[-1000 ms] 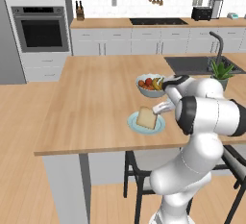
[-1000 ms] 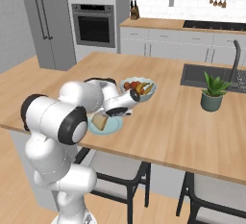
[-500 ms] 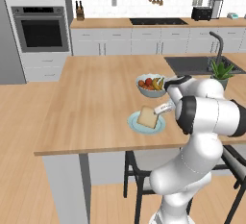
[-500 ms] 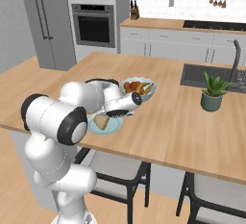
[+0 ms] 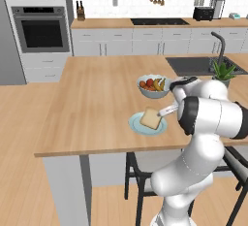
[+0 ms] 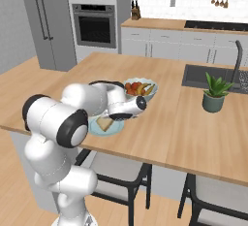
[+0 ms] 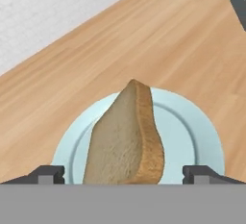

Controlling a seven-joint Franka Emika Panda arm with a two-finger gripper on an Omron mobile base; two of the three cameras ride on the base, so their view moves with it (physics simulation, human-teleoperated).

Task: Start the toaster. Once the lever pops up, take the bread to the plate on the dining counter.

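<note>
I see the gripper (image 7: 123,174) with fingers spread apart either side of the bread (image 7: 126,139), which sits on the plate (image 7: 190,131); lifting out carelessly could clip and drag the slice off

We see the bread (image 5: 150,119) tilted up on the plate (image 5: 136,124), near the front edge of the dining counter (image 5: 97,104). Behind them sits the fruit bowl (image 5: 153,87) — the toaster (image 5: 203,13) stands far back on the wall counter (image 5: 104,24).
</note>
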